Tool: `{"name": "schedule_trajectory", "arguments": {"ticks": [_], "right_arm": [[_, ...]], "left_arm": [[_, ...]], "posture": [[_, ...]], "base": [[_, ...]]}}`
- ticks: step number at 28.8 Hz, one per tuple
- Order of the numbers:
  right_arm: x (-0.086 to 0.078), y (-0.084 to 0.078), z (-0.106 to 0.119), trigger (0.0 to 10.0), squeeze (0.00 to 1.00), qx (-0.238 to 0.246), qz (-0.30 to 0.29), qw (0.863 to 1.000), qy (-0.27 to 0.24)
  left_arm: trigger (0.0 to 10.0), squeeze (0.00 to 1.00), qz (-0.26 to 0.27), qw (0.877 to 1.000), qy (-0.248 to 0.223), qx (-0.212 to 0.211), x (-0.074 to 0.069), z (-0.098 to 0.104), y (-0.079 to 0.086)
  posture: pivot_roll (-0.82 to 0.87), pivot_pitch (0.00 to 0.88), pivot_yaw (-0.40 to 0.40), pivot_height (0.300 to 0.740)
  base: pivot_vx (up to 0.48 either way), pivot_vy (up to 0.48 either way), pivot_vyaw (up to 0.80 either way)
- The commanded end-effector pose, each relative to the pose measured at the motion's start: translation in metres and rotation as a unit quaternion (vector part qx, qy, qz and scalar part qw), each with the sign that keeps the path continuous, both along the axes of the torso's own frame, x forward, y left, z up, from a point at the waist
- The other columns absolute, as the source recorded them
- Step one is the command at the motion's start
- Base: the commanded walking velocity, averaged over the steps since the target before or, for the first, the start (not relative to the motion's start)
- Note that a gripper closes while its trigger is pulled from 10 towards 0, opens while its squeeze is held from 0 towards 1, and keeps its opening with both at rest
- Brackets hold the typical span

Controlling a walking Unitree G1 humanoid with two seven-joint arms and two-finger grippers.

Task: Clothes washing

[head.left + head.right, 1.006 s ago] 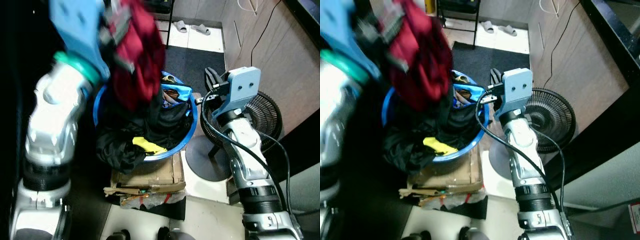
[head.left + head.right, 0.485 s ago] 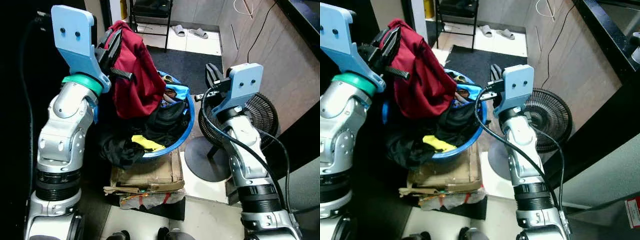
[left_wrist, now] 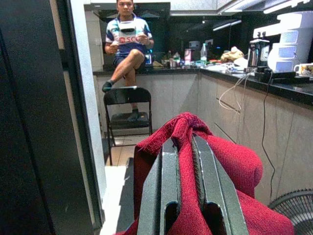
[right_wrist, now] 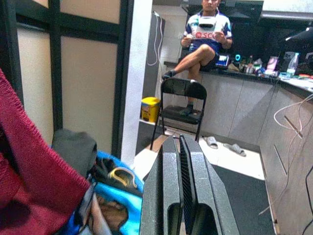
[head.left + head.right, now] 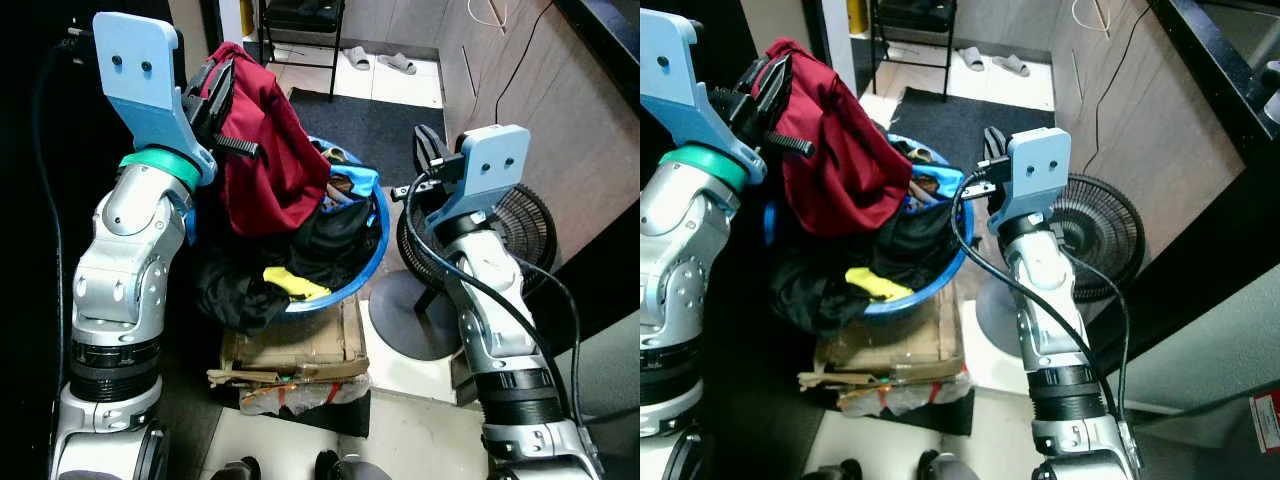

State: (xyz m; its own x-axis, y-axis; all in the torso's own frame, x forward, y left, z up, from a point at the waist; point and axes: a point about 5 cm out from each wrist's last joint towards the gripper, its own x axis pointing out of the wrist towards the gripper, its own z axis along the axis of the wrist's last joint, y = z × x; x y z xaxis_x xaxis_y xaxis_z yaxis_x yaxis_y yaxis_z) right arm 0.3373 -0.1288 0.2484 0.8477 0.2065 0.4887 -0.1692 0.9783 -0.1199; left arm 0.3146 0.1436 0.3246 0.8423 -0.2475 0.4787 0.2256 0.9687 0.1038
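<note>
Left wrist view puts the red garment [image 3: 210, 171] right at the lens: the left claw [image 3: 186, 161] has its two black fingers pinched together on a fold near the top of the cloth. From the head camera the same garment [image 5: 265, 150] hangs raised above the blue laundry basin [image 5: 372, 262], its lower hem draped against the dark clothes [image 5: 335, 240] heaped inside, beside a yellow item [image 5: 295, 285] lying on the pile. The basin rests on a flattened cardboard box [image 5: 295, 355] on the floor.

The right claw [image 4: 180, 161] is held out to the right of the basin with its fingers pressed together and nothing between them. Just beside that arm stands a black floor fan [image 5: 510, 235]. Beyond are a dark mat [image 5: 385, 125], a pair of slippers [image 5: 385, 60] and a folding chair [image 4: 178, 105]; a person [image 4: 205, 34] sits up on the tabletop behind the chair.

The main risk, as I judge it, is the grip: only a narrow fold is caught, so the weight of the hanging cloth could pull it free. The trailing hem may also snag the dark clothes and drag them over the rim, or tip the basin off its uneven cardboard perch. A wide swing could bring the right arm against the fan.
</note>
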Motion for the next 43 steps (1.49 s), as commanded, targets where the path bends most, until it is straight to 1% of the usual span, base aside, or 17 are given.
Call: {"name": "schedule_trajectory", "arguments": {"ticks": [1,18,27,32,43], "right_arm": [[0.0000,0.0006,-0.0035,10.0,0.00,0.003,-0.001,1.000,0.009],[0.0001,0.0001,-0.0045,10.0,0.00,0.004,-0.005,1.000,0.013],[0.0010,-0.0004,-0.0056,10.0,0.00,0.004,-0.007,1.000,0.018],[0.0016,-0.0008,-0.0059,10.0,0.00,0.011,-0.005,1.000,0.023],[0.0033,0.0000,-0.0026,10.0,0.00,0.010,-0.004,1.000,0.019]], "left_arm": [[10.0,0.00,0.000,1.000,-0.002,0.004,-0.0015,-0.0007,-0.0013],[10.0,0.00,0.001,1.000,0.000,0.005,-0.0014,-0.0011,-0.0002],[10.0,0.00,-0.010,1.000,0.001,0.002,-0.0021,-0.0006,-0.0035],[10.0,0.00,-0.004,1.000,0.002,0.007,-0.0016,-0.0015,-0.0037],[10.0,0.00,-0.002,1.000,-0.001,0.007,-0.0013,-0.0002,-0.0028]], "posture": [[0.00,0.079,0.003,0.740],[0.00,0.084,0.004,0.740],[0.00,0.083,0.004,0.740],[0.00,0.079,0.004,0.740],[0.00,0.064,0.003,0.740]], "base": [[-0.356,0.000,0.00],[-0.338,0.000,0.00],[0.000,0.000,0.00],[0.000,0.000,-0.80],[0.000,0.000,-0.80]]}}
